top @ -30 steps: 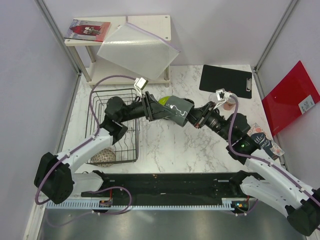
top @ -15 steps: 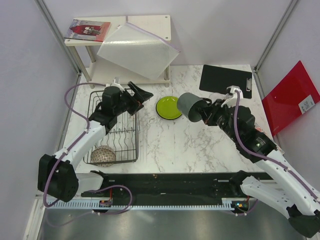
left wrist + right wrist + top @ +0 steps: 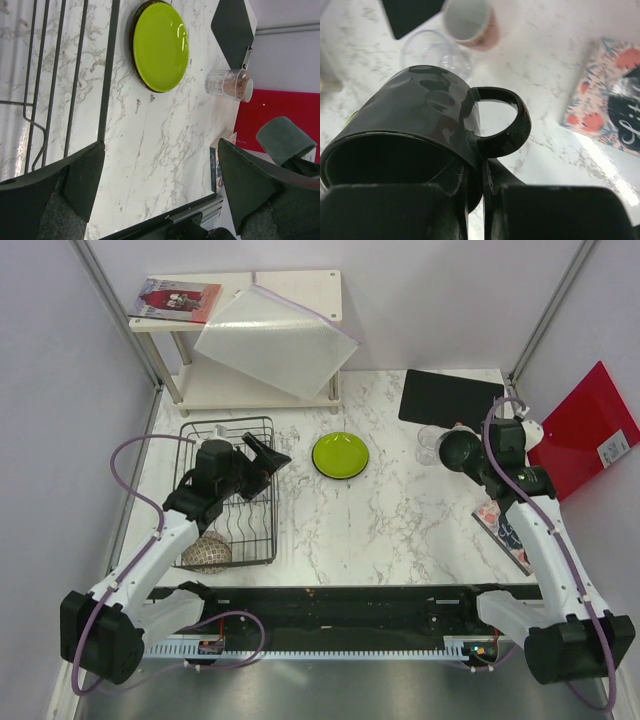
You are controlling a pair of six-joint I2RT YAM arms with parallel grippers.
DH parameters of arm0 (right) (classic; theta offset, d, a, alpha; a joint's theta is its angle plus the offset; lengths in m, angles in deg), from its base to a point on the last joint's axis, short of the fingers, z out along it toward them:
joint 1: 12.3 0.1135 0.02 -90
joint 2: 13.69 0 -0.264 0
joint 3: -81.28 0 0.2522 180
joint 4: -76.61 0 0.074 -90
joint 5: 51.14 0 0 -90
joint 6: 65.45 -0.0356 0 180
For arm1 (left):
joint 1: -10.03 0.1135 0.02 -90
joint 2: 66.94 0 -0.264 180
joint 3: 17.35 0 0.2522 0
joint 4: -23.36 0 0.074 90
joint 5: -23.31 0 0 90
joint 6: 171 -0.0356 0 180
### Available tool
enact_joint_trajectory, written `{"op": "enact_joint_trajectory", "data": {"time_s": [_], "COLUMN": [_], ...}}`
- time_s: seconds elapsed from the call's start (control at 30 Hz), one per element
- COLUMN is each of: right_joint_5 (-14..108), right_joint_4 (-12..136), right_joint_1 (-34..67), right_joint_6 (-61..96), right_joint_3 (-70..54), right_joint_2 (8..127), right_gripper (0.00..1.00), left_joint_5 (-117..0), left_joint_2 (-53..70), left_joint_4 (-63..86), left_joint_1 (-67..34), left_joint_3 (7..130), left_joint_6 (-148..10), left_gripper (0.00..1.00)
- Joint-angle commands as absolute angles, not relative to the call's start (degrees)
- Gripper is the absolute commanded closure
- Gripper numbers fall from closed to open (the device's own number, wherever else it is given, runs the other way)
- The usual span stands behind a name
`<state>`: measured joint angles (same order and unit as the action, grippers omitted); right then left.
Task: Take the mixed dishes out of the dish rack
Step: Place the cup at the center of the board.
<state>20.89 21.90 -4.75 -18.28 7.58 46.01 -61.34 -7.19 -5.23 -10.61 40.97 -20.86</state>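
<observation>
Dish rack is seen at nine o'clock in the top view, with the left gripper spread wide over its two-o'clock corner. Lime-green plate lies at that gripper's three o'clock. Brown speckled bowl sits in the rack's seven-o'clock corner. Dark grey-green handled mug is clamped at its wall by the right gripper. Clear glass stands at its nine o'clock, seemingly touched by the small pink cup.

The right pincer clamps the wall of the dark grey-green mug just beside its handle, the mouth tilted toward the camera. On the marble counter, the clear glass stands at 12 o'clock of the mug, the small pink cup at 1, a floral book at 3, a black clipboard at 11
</observation>
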Motion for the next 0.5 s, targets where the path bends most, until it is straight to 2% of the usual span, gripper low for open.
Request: {"op": "enact_joint_trajectory", "data": {"time_s": [0.0, 0.27, 0.47], "right_joint_5": [26.12, 23.12, 21.11], "right_joint_4": [24.35, 23.12, 21.1], "right_joint_1": [-13.25, -24.32, -26.1], "right_joint_6": [-23.52, -26.59, -27.57], "right_joint_3": [9.16, 1.0, -8.76], "right_joint_2": [47.12, 55.82, 66.1], "right_gripper": [1.0, 1.0, 1.0], "left_joint_5": [-59.48, -58.43, -55.35], "left_joint_2": [-10.33, -12.45, -11.48], "left_joint_4": [-7.36, -7.8, -8.24], "left_joint_1": [-10.71, -10.71, -10.71], "left_joint_3": [37.81, 34.73, 34.91], "left_joint_6": [-19.92, -19.92, -20.36], "left_gripper": [0.01, 0.01, 0.01]}}
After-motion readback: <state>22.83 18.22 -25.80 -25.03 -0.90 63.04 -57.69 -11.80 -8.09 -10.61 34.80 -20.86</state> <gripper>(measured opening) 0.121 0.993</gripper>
